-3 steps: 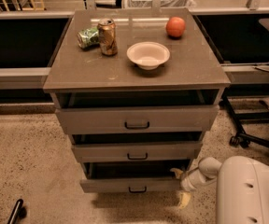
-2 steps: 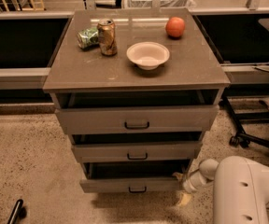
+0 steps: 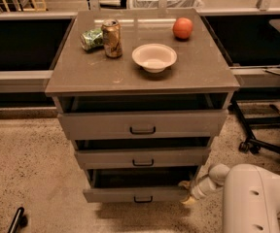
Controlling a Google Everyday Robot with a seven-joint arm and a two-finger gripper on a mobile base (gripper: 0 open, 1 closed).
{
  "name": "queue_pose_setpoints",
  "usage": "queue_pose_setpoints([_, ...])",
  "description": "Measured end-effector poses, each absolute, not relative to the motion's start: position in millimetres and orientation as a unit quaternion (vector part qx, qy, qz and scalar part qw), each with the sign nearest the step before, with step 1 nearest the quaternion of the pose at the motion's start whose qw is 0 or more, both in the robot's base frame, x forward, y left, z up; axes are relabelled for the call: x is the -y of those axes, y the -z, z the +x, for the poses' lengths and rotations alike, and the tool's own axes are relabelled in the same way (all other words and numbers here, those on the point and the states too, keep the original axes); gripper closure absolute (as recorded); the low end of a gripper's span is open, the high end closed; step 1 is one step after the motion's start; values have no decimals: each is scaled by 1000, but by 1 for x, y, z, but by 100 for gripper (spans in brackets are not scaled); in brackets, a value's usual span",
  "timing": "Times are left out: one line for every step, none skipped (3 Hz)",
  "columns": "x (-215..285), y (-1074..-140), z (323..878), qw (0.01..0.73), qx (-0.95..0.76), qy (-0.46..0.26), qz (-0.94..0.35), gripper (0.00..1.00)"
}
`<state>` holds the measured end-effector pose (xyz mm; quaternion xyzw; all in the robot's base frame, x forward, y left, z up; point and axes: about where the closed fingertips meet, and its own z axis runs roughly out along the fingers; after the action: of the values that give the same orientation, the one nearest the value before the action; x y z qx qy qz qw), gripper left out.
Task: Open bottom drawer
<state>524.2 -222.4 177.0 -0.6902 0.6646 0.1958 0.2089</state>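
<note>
The bottom drawer (image 3: 130, 194) is the lowest and narrowest grey-brown front of the cabinet, with a small dark centre pull (image 3: 143, 199). It stands pulled out a little, with a dark gap above its front. My gripper (image 3: 188, 192) is at the drawer's right front corner, on the end of the white arm (image 3: 256, 198) that comes in from the lower right. Its pale fingertips (image 3: 185, 201) touch or nearly touch the drawer's right edge, well right of the pull.
The middle drawer (image 3: 142, 157) and top drawer (image 3: 142, 124) are also slightly out. On the cabinet top are a can (image 3: 112, 38), a green can on its side, a white bowl (image 3: 154, 57) and an orange fruit (image 3: 182, 27). An office chair base (image 3: 264, 140) stands to the right.
The arm and gripper have shifted slightly left toward the drawer's right corner. The drawer gap looks much the same.
</note>
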Motion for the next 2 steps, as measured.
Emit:
queue_pose_setpoints([222, -183, 527, 209, -665, -196, -690, 59])
queue_pose_setpoints([222, -184, 528, 209, -665, -196, -690, 51])
